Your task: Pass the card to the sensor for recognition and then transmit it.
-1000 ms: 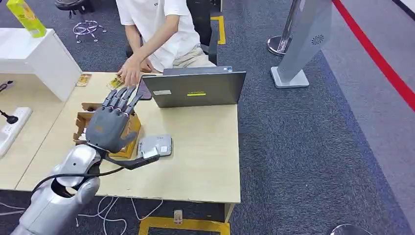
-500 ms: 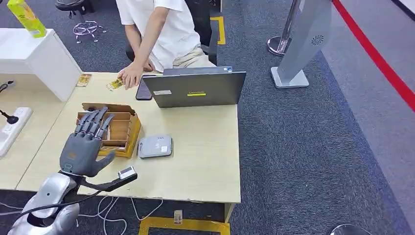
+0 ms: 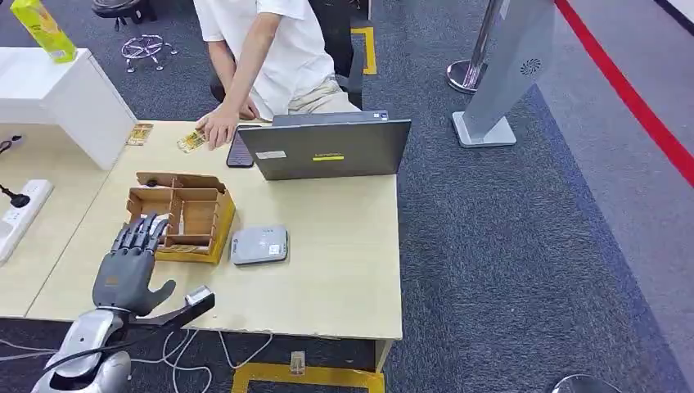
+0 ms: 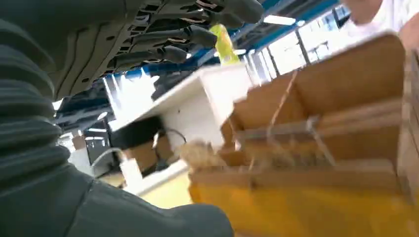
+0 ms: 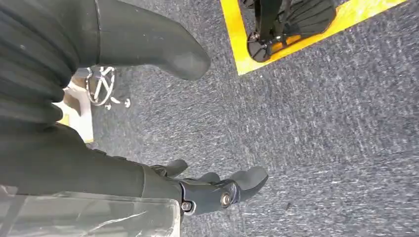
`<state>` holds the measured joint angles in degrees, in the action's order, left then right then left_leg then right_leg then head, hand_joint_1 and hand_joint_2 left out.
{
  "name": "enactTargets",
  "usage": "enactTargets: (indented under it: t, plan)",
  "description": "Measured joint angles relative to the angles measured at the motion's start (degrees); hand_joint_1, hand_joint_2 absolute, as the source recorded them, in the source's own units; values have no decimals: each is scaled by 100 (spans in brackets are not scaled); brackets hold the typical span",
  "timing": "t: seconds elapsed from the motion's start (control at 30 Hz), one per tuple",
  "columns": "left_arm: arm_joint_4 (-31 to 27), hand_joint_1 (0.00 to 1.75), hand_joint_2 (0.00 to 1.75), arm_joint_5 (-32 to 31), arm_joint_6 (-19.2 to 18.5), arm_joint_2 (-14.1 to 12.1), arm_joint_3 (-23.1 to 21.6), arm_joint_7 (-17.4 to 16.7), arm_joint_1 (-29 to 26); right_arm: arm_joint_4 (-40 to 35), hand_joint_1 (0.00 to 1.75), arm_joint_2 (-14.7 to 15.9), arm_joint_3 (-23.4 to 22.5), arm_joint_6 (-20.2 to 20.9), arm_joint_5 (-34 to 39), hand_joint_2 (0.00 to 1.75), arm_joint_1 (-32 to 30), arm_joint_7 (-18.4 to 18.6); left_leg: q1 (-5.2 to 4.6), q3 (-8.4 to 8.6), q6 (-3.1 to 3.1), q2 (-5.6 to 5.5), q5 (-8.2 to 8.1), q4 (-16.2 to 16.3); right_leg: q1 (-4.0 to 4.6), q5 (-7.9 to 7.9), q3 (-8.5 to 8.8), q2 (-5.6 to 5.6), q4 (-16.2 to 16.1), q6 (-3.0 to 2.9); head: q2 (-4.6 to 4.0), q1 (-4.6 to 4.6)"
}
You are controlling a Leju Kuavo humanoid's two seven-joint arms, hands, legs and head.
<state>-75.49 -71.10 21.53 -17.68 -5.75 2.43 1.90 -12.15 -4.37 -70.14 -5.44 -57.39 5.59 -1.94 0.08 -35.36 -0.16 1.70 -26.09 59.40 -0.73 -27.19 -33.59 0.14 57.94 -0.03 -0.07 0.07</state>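
Observation:
A yellowish card [image 3: 192, 141] lies at the table's far edge under a person's hand [image 3: 218, 124]. The grey flat sensor [image 3: 259, 245] sits in the middle of the table. My left hand [image 3: 127, 266] hovers over the near left part of the table, fingers spread, holding nothing, just short of the cardboard box [image 3: 184, 214]. In the left wrist view the box [image 4: 321, 133] is close ahead and the fingers [image 4: 173, 34] are stretched out and empty. My right hand [image 5: 74, 153] hangs over the carpet, its thumb [image 5: 148, 44] apart from the fingers, empty.
An open laptop [image 3: 327, 147] stands at the table's far side with a dark phone [image 3: 240, 151] beside it. A second card [image 3: 141, 133] lies far left. A white shelf [image 3: 57, 90] and a power strip [image 3: 16, 209] are on the left. A grey stand [image 3: 507, 74] rises at the right.
My left hand has drawn back from above the box toward the table's near edge and come lower. The person's hand has settled on the card at the far edge.

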Motion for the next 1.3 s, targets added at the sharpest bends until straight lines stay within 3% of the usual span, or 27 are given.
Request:
enactTargets:
  t: [0.37, 0.77, 1.3]
  plan:
    - [946, 0, 175, -247, 258, 385, 181, -96, 112, -9, 0, 37, 2, 48, -101, 175, 6, -53, 0, 1, 0, -2, 0, 1, 0, 1, 2, -2, -1, 1, 0, 2]
    - [1195, 0, 175, -265, 288, 509, 201, -103, 169, -11, 0, 55, 2, 50, -107, 175, 7, -55, 0, 1, 0, -3, 0, 1, 0, 1, 0, -2, -1, 0, 0, 2]
    - [1425, 0, 175, -620, 905, 793, 201, -138, 637, -11, 0, 55, 125, 31, -214, 175, 22, -53, 0, 2, 0, -4, 1, 3, 0, 3, 1, -3, -1, 2, 0, 0]
